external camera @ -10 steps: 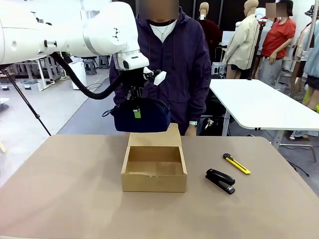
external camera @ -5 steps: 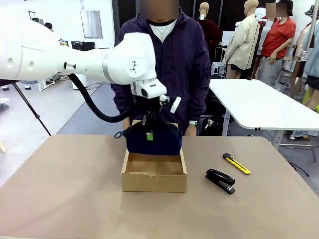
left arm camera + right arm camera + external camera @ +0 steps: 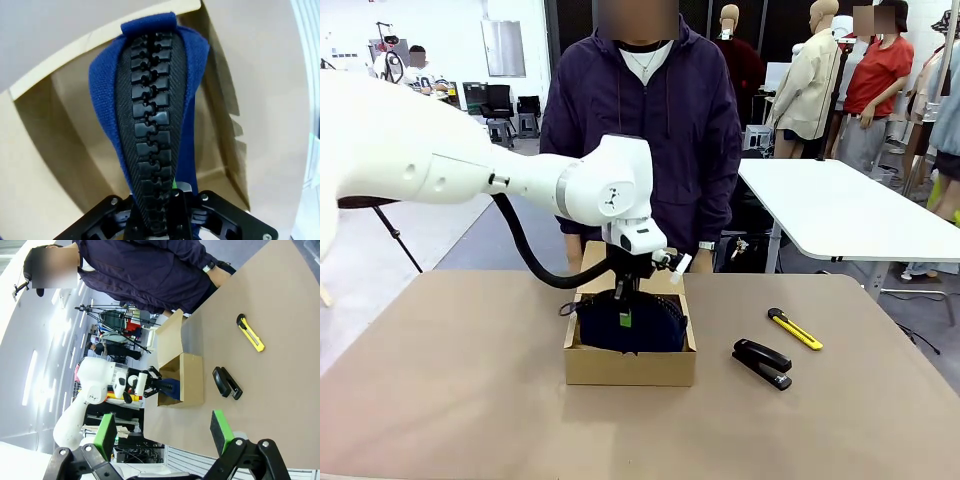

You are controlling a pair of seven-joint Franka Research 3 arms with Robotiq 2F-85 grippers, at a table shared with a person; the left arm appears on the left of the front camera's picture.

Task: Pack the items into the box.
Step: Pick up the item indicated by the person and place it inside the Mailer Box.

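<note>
Now that my left hand [image 3: 624, 318], clamped on the navy ribbed zip pouch [image 3: 652, 326], has lowered it into the brown cardboard box [image 3: 630, 368], release comes next.

Bright, even overhead room light; soft shadows inside the box [image 3: 630, 368] and under the stapler [image 3: 761, 362]. Front view sharp. Left wrist view: zip pouch [image 3: 150, 125] crisp, right edge washed pale. Right wrist view bowed at edges, ceiling lights [image 3: 31, 375] glaring white
</note>
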